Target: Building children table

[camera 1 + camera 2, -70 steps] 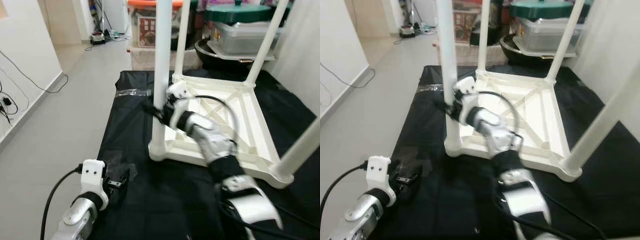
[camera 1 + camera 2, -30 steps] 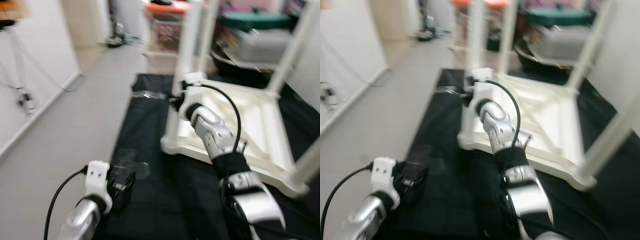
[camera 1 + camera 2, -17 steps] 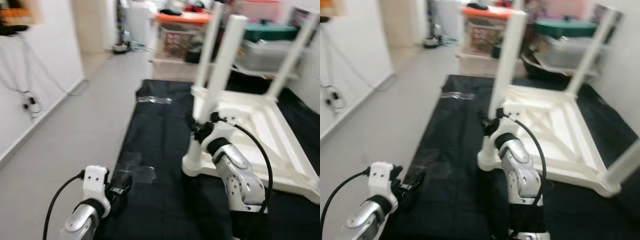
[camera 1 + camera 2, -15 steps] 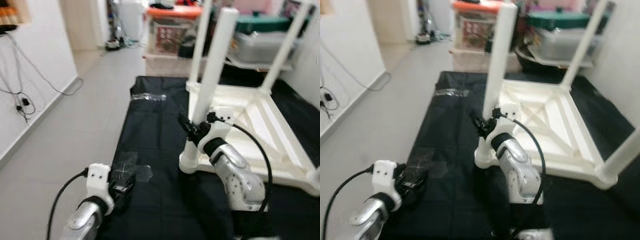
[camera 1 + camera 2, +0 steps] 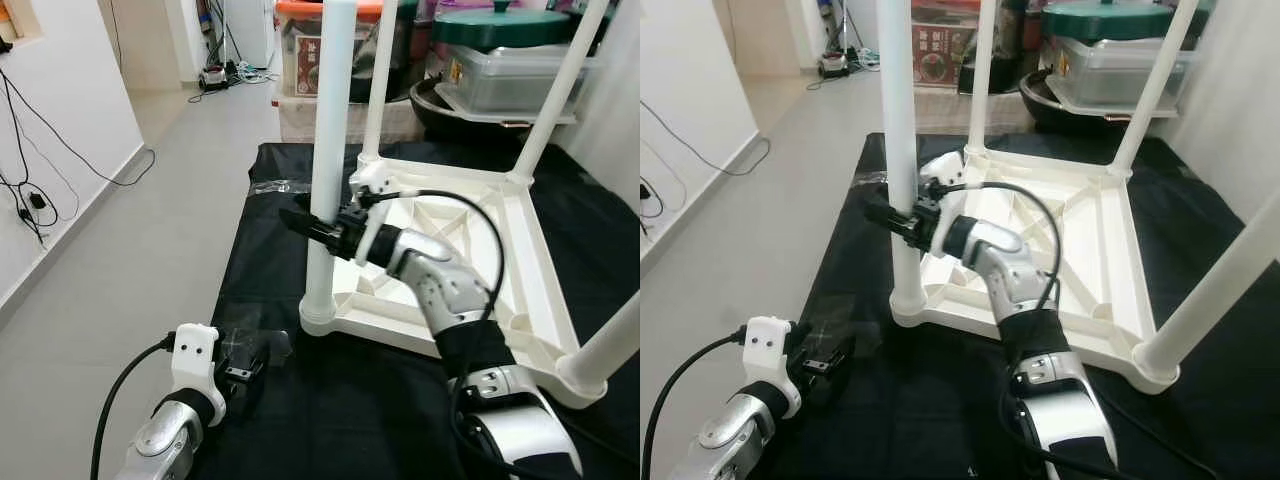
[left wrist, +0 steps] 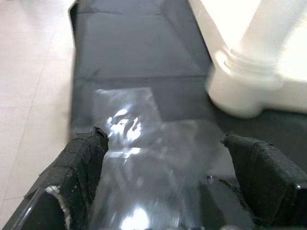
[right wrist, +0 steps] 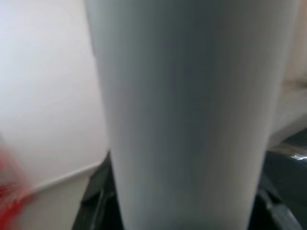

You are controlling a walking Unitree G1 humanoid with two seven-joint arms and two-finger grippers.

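At about 9 o'clock in the head views, black cables (image 5: 30,150) trail along the white wall and the grey tiled floor (image 5: 130,250). At roughly 7 o'clock the left gripper (image 6: 168,177) hangs low over the near left corner of the black mat (image 5: 270,400); its two black fingers (image 6: 81,167) stand wide apart, holding nothing, above strips of clear tape that lie flat on the mat. Another strip of clear tape (image 5: 268,186) lies on the mat's far left part, at about 11 o'clock.

Toward the centre, the white plastic children's table (image 5: 470,250) rests upside down on the mat, its underside ribs facing up and its legs pointing upward. The near left table leg (image 5: 328,150) stands upright in its corner socket, at about 1 to 2 o'clock from the left gripper. The right gripper (image 5: 305,225) reaches from the table side and has its black fingers on either side of that leg, partway up, clamped on it; in the right wrist view the leg (image 7: 192,115) stands close before the camera.

Beyond the mat, at 12 to 1 o'clock, storage bins stand together: one with an orange lid (image 5: 300,40) and a grey one with a green lid (image 5: 500,55).
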